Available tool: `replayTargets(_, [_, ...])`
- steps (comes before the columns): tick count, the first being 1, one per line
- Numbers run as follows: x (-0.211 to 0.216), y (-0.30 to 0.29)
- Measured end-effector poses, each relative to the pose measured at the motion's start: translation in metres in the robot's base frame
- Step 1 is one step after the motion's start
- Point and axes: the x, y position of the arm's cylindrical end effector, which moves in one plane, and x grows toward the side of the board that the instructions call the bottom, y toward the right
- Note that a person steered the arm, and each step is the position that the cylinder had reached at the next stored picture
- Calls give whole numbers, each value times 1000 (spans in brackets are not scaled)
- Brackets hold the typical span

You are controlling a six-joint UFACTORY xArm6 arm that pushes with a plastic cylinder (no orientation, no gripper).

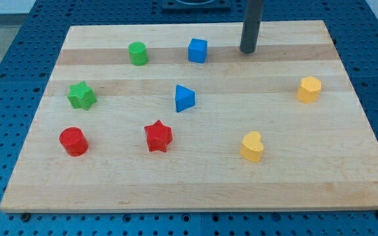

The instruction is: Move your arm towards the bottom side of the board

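Observation:
My tip rests on the wooden board near its top edge, right of centre. The blue cube is just to its left, apart from it. The green cylinder is further left. A blue triangular block lies below and left of the tip. A yellow block sits to the lower right. Near the view's bottom are a yellow heart-like block, a red star and a red cylinder. A green star is at the left.
The board lies on a blue perforated table. The arm's base shows at the view's top edge, behind the board.

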Motion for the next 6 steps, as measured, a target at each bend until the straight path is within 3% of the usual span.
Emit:
replayTargets(4, [12, 21])
replayTargets(6, [108, 36])
